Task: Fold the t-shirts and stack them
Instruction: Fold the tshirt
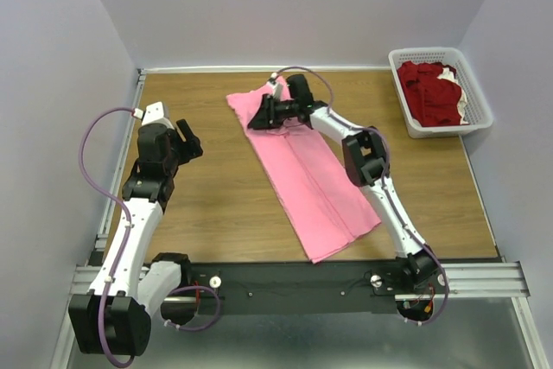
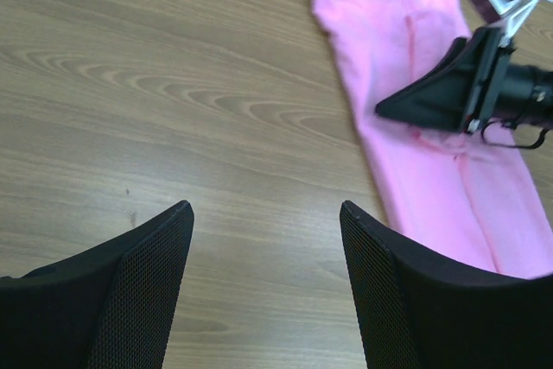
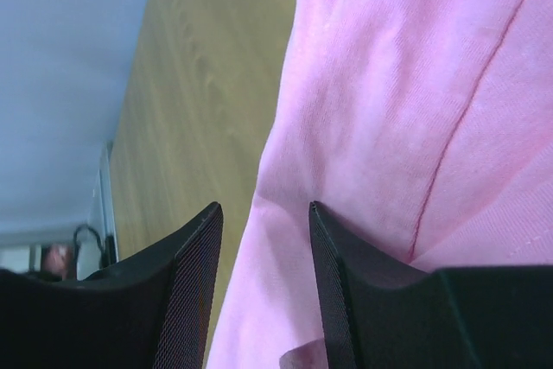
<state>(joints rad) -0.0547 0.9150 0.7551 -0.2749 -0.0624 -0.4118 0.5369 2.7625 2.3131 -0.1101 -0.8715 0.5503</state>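
Note:
A bright pink t-shirt lies folded into a long strip, running diagonally across the middle of the wooden table. My right gripper is low over its far left corner. In the right wrist view the right gripper is open, and the edge of the pink cloth runs between its two fingers. My left gripper hovers open over bare wood, left of the shirt. Nothing is between the jaws of the left gripper; the pink shirt and the right gripper show off to its right. Dark red t-shirts lie heaped in the basket.
A white lattice basket stands at the back right corner of the table. Grey walls close in the table at the back and on both sides. The arm bases sit on a rail along the near edge.

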